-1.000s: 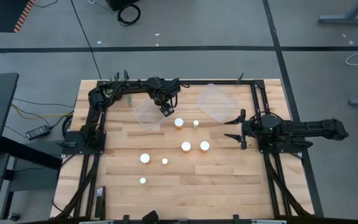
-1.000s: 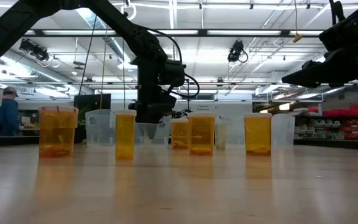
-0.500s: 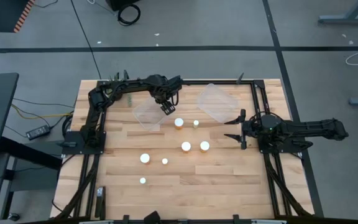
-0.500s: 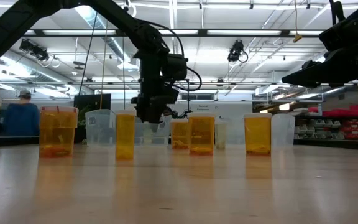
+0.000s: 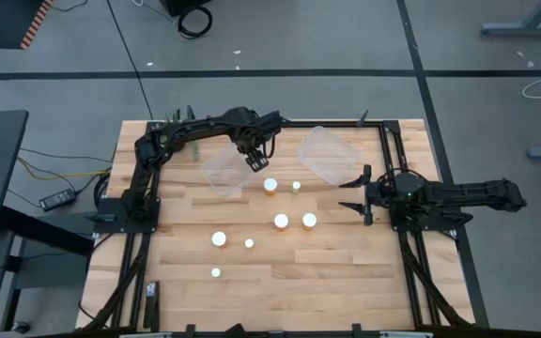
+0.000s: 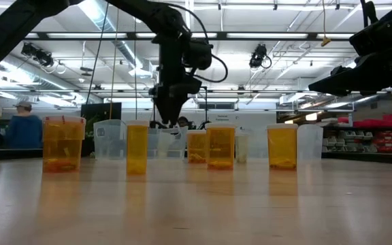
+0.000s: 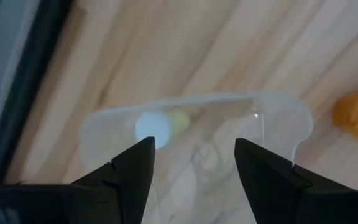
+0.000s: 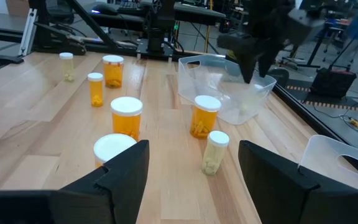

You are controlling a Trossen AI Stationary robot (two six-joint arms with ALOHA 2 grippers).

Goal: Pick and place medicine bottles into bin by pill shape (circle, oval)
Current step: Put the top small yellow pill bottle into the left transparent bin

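Left gripper point(image 5: 255, 161): fingers spread and empty, hanging over the clear plastic bin point(image 5: 222, 173) at upper centre of the high view.
Bin contents: one white-capped bottle point(image 7: 153, 127) lies inside.
Right gripper point(image 5: 353, 197): waits at centre right, fingers apart, holding nothing.
Remaining bottles: seven white-capped medicine bottles, orange and pale point(image 5: 281, 222), stand on the wooden tabletop point(image 5: 346, 263) below both bins.
Second clear bin point(image 5: 328, 155): upper right of centre.
Risk: the arm swinging low toward the nearest orange bottle point(image 5: 270, 185) could clip the bin's rim or topple it.
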